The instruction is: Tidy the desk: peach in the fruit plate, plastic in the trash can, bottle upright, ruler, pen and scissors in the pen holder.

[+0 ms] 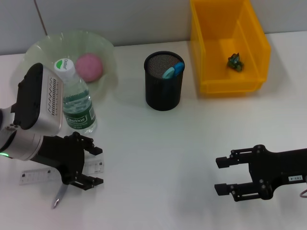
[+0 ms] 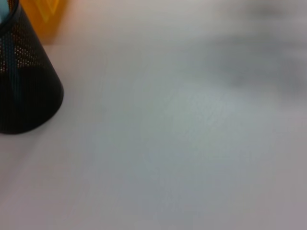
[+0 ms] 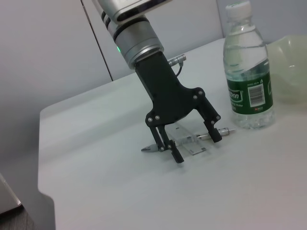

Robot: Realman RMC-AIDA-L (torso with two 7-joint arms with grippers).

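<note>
My left gripper [image 1: 97, 166] stands open at the table's front left, its fingers straddling the clear ruler [image 1: 34, 176] and the pen [image 1: 58, 197] lying under it. The right wrist view shows the same: the left gripper [image 3: 196, 146] low over the ruler [image 3: 191, 142] and pen [image 3: 149, 148]. The bottle [image 1: 76, 103] stands upright just behind. A pink peach [image 1: 89, 66] lies in the green fruit plate [image 1: 43, 48]. Blue scissors handles [image 1: 173, 70] stick out of the black mesh pen holder [image 1: 164, 91]. Crumpled green plastic [image 1: 235, 61] lies in the yellow trash can [image 1: 259, 43]. My right gripper [image 1: 220, 176] hovers open at the front right, holding nothing.
The left wrist view shows the pen holder [image 2: 24, 86] and a corner of the yellow trash can [image 2: 43, 17] across bare white tabletop. The bottle [image 3: 247, 91] stands close to my left arm, with the fruit plate [image 3: 292, 67] behind it.
</note>
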